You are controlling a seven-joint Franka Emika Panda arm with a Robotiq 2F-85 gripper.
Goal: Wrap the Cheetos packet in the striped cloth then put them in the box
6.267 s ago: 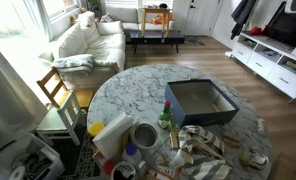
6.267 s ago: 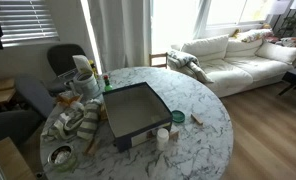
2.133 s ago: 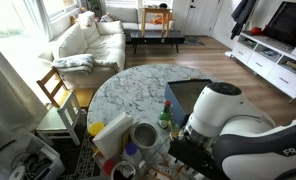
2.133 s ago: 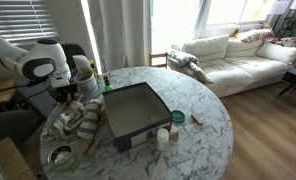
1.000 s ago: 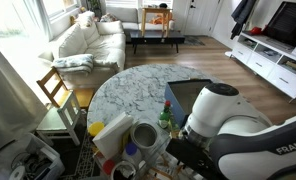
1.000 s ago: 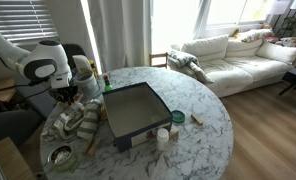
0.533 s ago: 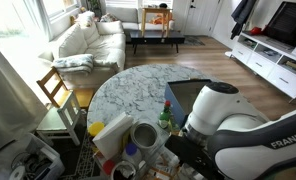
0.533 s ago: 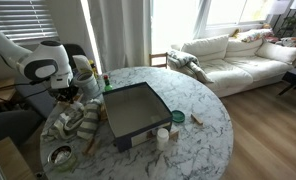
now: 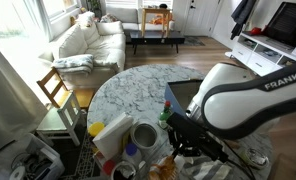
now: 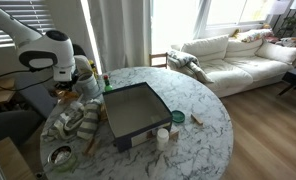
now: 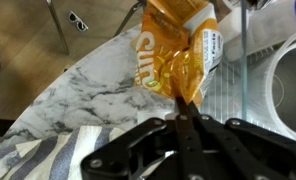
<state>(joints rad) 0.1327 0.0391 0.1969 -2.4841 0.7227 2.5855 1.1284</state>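
In the wrist view the orange Cheetos packet hangs above the marble table, with my gripper shut on its lower edge. The striped cloth lies crumpled below and to the left of the jaws. In an exterior view the gripper hovers over the striped cloth, to the left of the blue-walled box. From the opposite side, my arm covers most of the box, and the gripper is above the clutter at the table's near edge.
A round white bowl and a yellow-and-white carton stand beside the gripper. Small jars sit near the box's corner, and a metal bowl lies at the table edge. A wooden chair stands against the table.
The jaws have closed on the Cheetos packet. The arm has then risen from its low stance over the cloth, lifting the packet off the table.
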